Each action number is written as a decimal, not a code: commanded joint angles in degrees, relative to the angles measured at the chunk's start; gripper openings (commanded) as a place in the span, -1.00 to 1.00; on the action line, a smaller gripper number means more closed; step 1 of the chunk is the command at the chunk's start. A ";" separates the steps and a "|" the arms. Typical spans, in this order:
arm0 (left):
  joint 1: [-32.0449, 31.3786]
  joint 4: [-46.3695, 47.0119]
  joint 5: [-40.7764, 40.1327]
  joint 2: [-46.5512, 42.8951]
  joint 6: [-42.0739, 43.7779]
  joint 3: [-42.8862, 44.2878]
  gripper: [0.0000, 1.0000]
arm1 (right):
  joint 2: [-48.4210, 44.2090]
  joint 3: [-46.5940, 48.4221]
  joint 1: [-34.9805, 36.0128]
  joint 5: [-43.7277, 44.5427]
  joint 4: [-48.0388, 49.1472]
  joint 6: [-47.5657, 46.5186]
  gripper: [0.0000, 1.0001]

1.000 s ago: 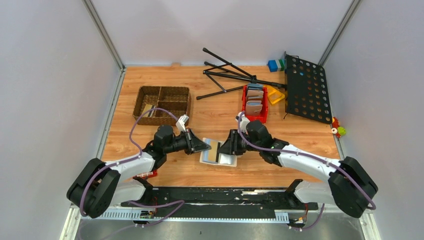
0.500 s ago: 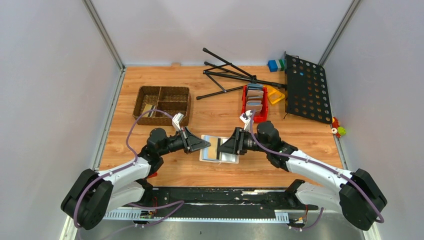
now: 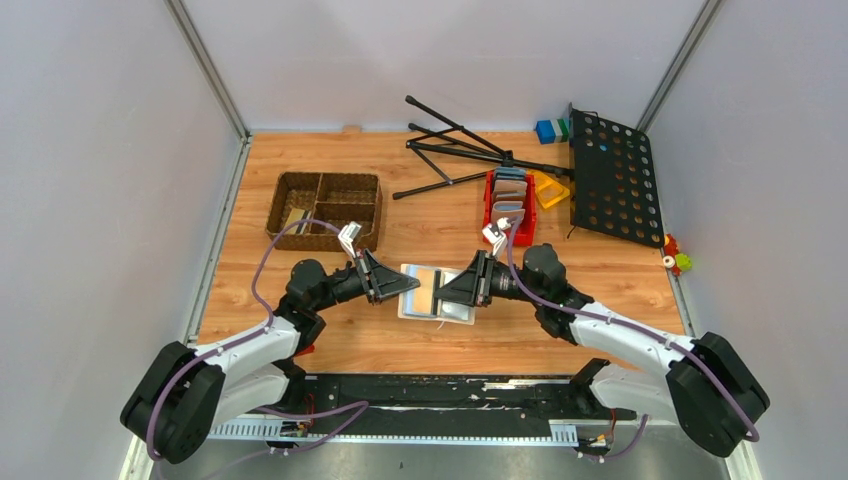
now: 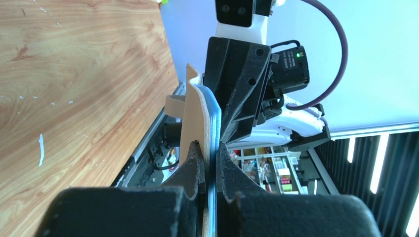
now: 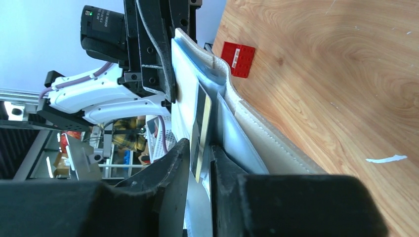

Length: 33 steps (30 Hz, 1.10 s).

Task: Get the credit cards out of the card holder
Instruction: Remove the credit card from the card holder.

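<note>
Far left of the table (image 3: 440, 225) stands a woven basket (image 3: 326, 177) with compartments, close by the left gripper.

The left gripper (image 3: 408, 286) reaches in from the left. Its jaws are clamped on the left edge of the card holder (image 3: 457, 312). The left wrist view shows the beige cover and the pale blue lining pinched together between the fingers (image 4: 195, 163).

The card holder sits between the two grippers, near the middle of the table, opened flat with its pale inside facing up. It hangs well above the wood.

One credit card (image 3: 426, 290) – tan, with a dark stripe – stands partly out of a pocket. The right gripper (image 3: 445, 291) meets it from the right, jaws set narrow with the card's edge gripped between them.

Behind the right gripper is a red bin (image 3: 489, 205) holding upright wallets. A folded black stand (image 3: 455, 150) lies beyond it, and a black perforated panel (image 3: 612, 175) lies at far right.
</note>
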 commanded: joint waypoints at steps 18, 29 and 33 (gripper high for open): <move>8.01 3.60 6.67 -5.82 -3.04 0.36 -1.00 | -2.70 -2.80 -2.66 -2.19 1.09 0.73 -1.00; 13.76 -51.25 -0.44 -13.67 31.66 12.39 -1.00 | -7.60 5.46 -4.52 2.02 -20.50 -12.17 -1.00; 13.80 -66.16 -11.54 -15.17 42.27 17.57 -1.00 | -7.47 12.16 -4.53 6.83 -31.48 -20.08 -1.00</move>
